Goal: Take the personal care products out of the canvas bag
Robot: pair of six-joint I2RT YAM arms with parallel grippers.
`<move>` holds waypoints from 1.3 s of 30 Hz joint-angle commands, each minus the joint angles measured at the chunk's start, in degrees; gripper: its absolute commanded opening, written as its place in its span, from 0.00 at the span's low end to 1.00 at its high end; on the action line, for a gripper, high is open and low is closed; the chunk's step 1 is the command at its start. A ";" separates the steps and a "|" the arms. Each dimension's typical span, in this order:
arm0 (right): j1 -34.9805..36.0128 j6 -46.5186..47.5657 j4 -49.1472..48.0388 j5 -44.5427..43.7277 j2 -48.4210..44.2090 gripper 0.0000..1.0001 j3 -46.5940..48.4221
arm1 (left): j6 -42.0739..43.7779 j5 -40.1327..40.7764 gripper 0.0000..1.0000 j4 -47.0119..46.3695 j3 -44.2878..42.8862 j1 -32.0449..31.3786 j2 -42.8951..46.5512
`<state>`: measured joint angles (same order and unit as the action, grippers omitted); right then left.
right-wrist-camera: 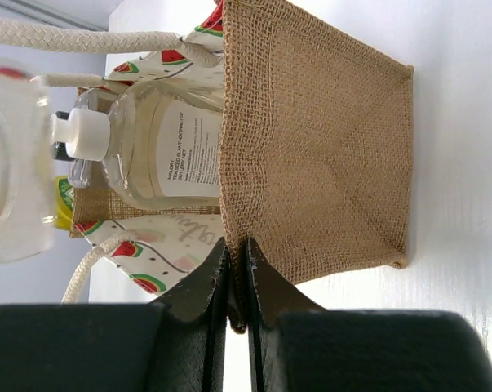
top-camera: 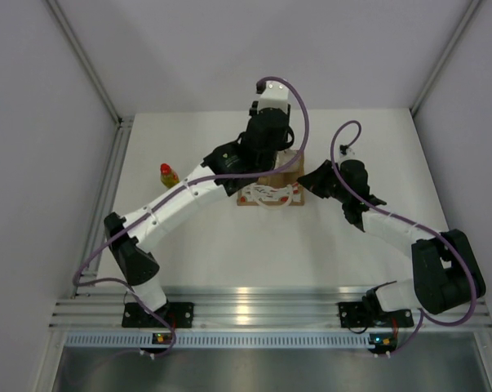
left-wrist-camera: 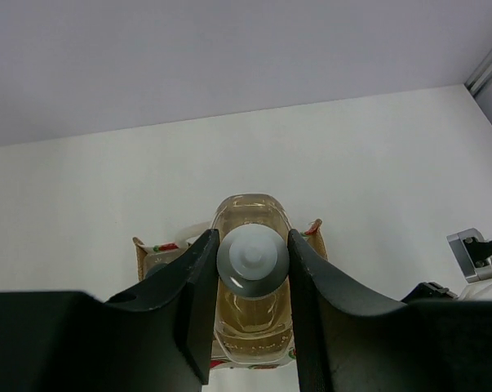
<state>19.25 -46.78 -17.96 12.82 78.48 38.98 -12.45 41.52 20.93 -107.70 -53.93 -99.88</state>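
An amber bottle (left-wrist-camera: 254, 322) hangs directly over the canvas bag (right-wrist-camera: 319, 155). The left gripper (left-wrist-camera: 252, 242) is clamped on it, with its fingers pressed against both sides of the pale cap (left-wrist-camera: 253, 257). Gripping at the cap probably keeps the fingers off the fabric walls as the bottle is lifted straight up. The wrist view does not show whether the bottle's base is clear of the opening. A second bottle (right-wrist-camera: 160, 143) with a white cap sits inside the bag, its neck above the rim, so the job looks partly done. The right gripper (right-wrist-camera: 236, 247) is pinched together on the edge of the bag's woven side wall. This seems meant to pin the light bag upright and stop it rising with the bottle. Further left, the yellow bottle (top-camera: 170, 175) with the red top stands on the table (top-camera: 229, 245), well apart from the bag and out of the arms' way.
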 commanded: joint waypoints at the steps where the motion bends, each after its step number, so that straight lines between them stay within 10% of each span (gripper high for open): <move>1: 0.62 -0.50 -3.31 0.45 0.54 0.00 0.57 | 0.58 4.36 0.00 -6.16 -5.15 -0.12 8.20; 19: 0.53 0.29 -2.00 0.28 -0.96 0.00 0.92 | 2.44 12.80 0.00 -4.76 -1.99 7.43 12.34; 39: 0.71 0.47 -1.82 1.07 -0.61 0.00 0.92 | -9.88 5.24 0.00 -22.66 31.40 26.51 16.47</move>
<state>19.25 -46.63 -17.80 12.93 78.39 38.98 -21.28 44.97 15.11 -77.62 -28.05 -87.61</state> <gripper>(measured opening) 0.079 0.400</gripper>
